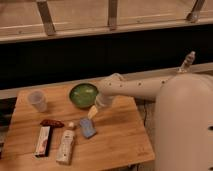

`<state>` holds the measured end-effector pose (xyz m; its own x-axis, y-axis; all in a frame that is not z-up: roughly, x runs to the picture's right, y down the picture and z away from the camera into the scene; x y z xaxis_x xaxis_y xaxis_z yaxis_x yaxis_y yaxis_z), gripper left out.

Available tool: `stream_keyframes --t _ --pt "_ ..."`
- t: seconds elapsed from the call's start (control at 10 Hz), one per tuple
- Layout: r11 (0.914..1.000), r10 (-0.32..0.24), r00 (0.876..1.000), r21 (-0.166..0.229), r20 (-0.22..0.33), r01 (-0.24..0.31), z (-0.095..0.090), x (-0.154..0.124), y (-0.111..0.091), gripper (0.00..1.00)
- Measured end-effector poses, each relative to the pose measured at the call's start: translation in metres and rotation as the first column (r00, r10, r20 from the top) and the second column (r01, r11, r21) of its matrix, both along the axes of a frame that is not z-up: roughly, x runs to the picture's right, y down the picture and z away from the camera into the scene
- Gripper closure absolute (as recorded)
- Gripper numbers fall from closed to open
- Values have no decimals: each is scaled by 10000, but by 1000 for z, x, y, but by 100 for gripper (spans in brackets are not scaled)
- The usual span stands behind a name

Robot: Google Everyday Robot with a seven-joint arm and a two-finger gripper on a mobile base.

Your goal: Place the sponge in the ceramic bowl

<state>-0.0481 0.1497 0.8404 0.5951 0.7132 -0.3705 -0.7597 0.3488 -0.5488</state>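
The sponge (88, 128), a small light-blue block, lies flat on the wooden table (120, 140) near its middle. The ceramic bowl (83, 95), round, green and glossy, stands behind it toward the table's far edge and looks empty. My white arm reaches in from the right and bends downward beside the bowl's right rim. My gripper (93, 111) hangs between bowl and sponge, just above and behind the sponge, holding nothing that I can see.
A translucent cup (37, 101) stands at the far left. A white bottle (66, 145) lies left of the sponge, next to a red-and-white flat box (42, 141) and a small dark red item (52, 123). The robot's white body (182, 125) fills the right side.
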Motion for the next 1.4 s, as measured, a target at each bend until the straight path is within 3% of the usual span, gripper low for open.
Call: stream_keyframes --t 0.3,0.5,0.7,1.1,1.2,1.4 --pt "9976 -525 9959 -407 737 556 -20 -32 36 20" --pt "9956 -712 9926 -543 979 768 -22 -44 46 20" --pt "9921 -1060 9902 -570 907 1114 -17 -57 58 20" --pt "9899 -1201 9922 -721 319 1221 5 -65 73 20" --pt "9900 -1208 9923 -700 285 1226 6 -63 71 25" --pt "9898 -1238 9920 -674 262 1253 4 -59 68 45"
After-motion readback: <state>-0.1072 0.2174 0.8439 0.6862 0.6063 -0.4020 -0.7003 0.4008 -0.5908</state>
